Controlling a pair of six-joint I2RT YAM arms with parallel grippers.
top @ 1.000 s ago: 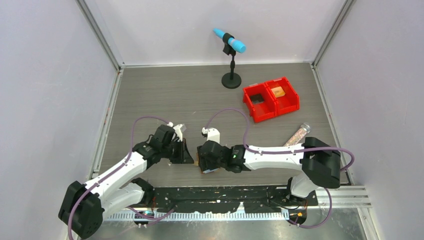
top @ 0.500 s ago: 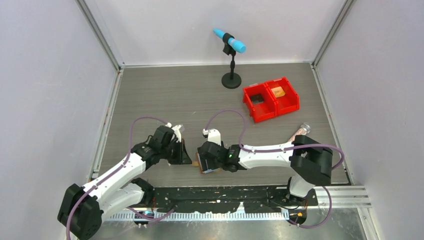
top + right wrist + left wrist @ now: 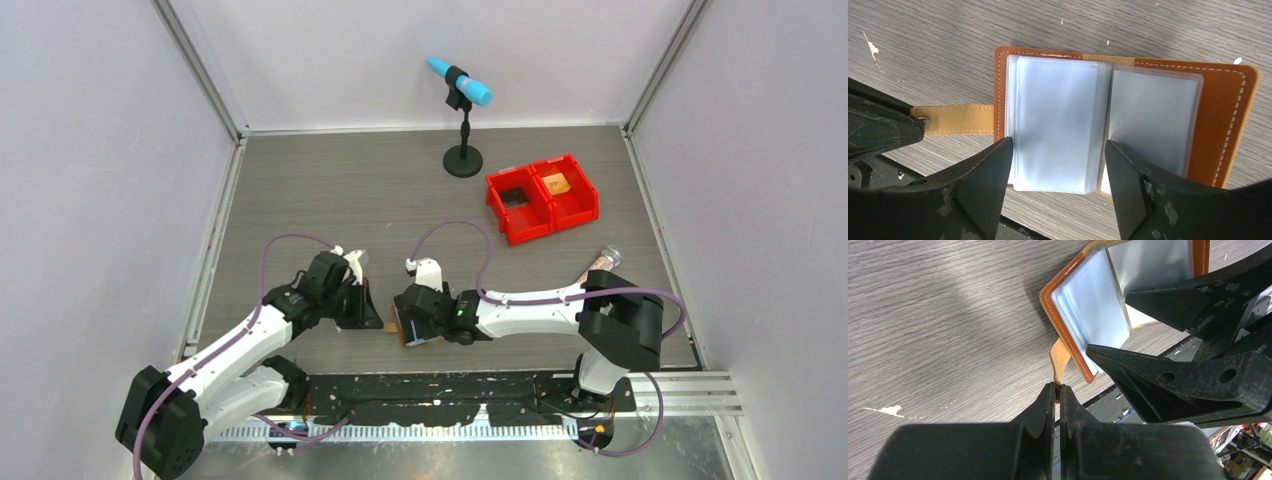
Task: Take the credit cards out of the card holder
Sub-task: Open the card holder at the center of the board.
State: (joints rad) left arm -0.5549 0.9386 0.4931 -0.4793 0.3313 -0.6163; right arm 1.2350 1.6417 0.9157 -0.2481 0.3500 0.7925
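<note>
card holder (image 3: 1220,115): lying open on the desk (image 3: 948,30), near its front edge
left end effector (image 3: 1058,388): clenched on the tab (image 3: 1060,357)
right end effector (image 3: 1058,150): spread over the sleeves (image 3: 1055,110), grabbing nothing
tip: pin the tab, pinch one card only

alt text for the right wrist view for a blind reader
An open brown leather card holder lies on the grey wood-grain table, its clear sleeves straddled by the open right gripper. At left, the left gripper pinches the holder's tan tab.
</note>
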